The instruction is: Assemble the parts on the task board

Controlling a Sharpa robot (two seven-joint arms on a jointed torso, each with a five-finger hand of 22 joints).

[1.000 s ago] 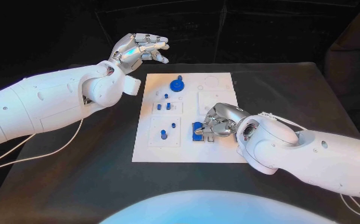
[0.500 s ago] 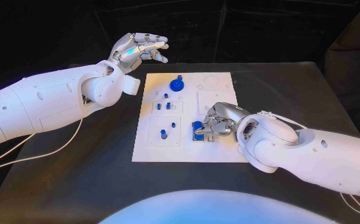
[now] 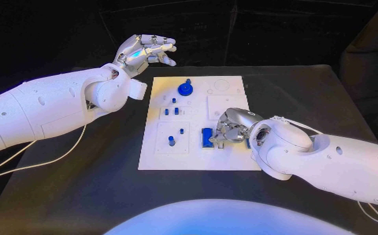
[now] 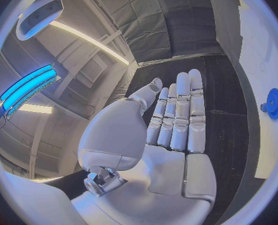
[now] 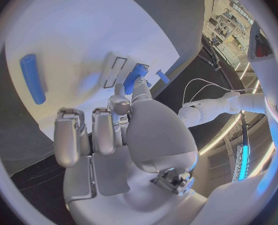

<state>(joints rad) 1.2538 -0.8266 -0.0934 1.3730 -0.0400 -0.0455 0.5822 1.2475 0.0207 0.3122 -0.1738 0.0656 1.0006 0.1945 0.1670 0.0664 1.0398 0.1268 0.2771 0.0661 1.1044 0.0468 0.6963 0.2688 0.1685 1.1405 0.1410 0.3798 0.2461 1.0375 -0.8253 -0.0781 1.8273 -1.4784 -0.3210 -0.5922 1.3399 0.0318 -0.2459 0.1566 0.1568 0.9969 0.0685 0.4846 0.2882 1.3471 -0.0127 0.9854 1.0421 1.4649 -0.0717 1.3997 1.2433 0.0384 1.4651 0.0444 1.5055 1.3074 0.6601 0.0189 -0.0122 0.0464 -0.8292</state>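
On the black table [image 3: 94, 191] lies the white board [image 3: 228, 158], its blue parts spread over it: a gear [image 3: 185, 88] at the far end, small pegs [image 3: 177, 109] mid-board, a block [image 3: 206, 137] near the right hand [image 3: 230, 128]. That hand hovers over the board, fingers curled beside the block; whether it grips it, I cannot tell. The left hand [image 3: 147, 51] hangs beyond the board, holding nothing, fingers loosely bent.

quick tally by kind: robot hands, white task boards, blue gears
hands: 2 (left hand, right hand)
task board: 1
blue gear: 1
total: 4
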